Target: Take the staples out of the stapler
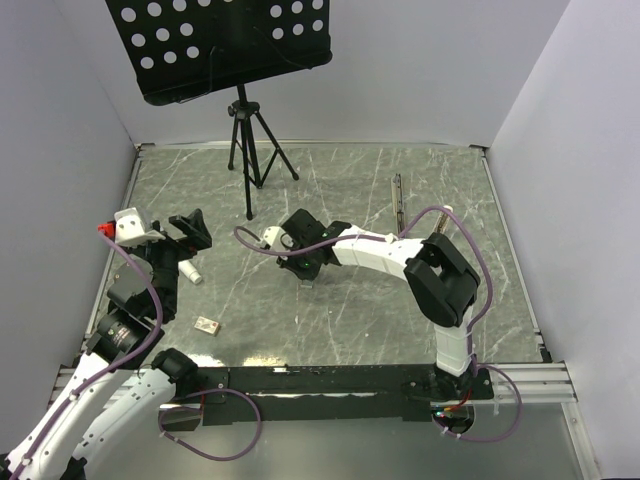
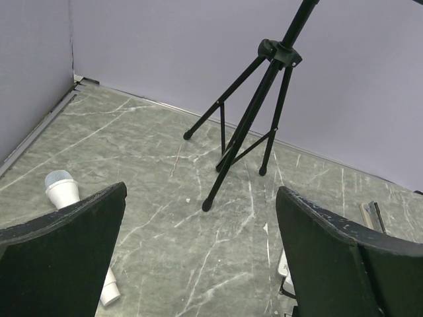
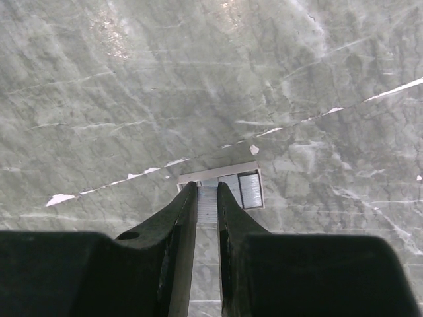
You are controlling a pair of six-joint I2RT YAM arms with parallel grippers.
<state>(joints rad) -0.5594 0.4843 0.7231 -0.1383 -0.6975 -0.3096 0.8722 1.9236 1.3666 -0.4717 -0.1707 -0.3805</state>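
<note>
The right gripper sits low over the middle of the grey-green marble-patterned table. Only the right wrist view shows clearly what is at its tip. There the two black fingers are drawn almost together on a finely ribbed grey metallic strip that fills the narrow gap between them. These are the staples, flat on the table, and part of the cluster lies just beside the right-hand finger. From above, only a small silvery-grey bit of them shows, just below the gripper's tip.

The small slim stapler with a silvery top arm on a dark bar lies near the far right of the table, well apart from both grippers. The left wrist view catches it at its right edge.

The left gripper hovers at the left side. Its broad black fingers are spread wide with nothing between them. A white tube-shaped object with a rounded grey cap lies beneath it on the table.

The black tripod stand stands near the back wall. Only the top view shows its perforated black desk and the small tan rectangular block near the left arm.
</note>
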